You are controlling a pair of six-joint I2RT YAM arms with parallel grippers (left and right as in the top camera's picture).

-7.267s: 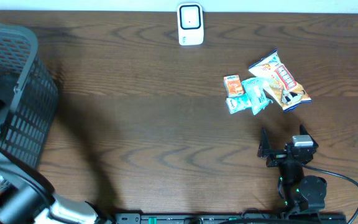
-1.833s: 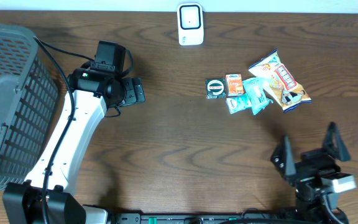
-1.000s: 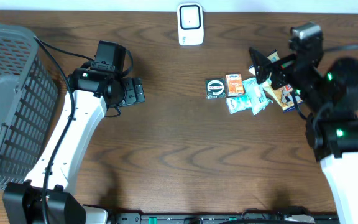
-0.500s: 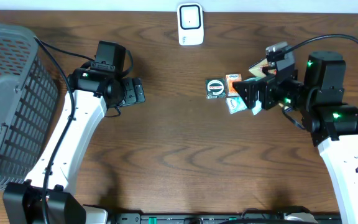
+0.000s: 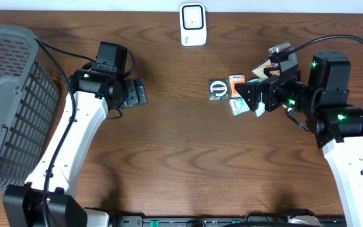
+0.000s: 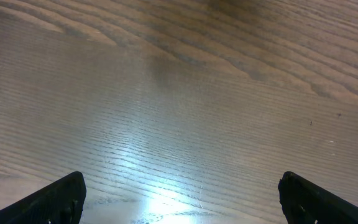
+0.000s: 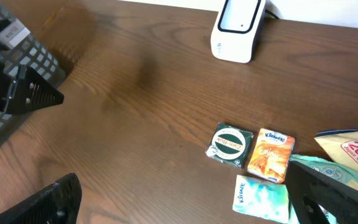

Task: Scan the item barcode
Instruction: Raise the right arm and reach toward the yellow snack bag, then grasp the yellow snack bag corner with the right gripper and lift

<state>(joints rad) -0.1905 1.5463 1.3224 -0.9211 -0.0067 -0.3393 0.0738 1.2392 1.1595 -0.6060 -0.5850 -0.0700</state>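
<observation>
Tools both gape wide and hold nothing: overhead, the right tool (image 5: 249, 99) hangs over the packets (image 5: 218, 89) lying right of centre on the worktop (image 5: 169, 157), while the left tool (image 5: 138, 93) hovers nearer the basket (image 5: 11, 94), whose inside I cannot see. Left wrist shows only bare worktop. Right wrist shows the packets below the scanner (image 7: 238, 28); they look light, thin and slippery, best pinched across an edge.

Wood-grain counter (image 6: 179, 74) fills the view, bright glare low at centre. Left end effector (image 6: 182, 202): two dark fingertips (image 6: 58, 200) set wide apart at the bottom corners.
</observation>
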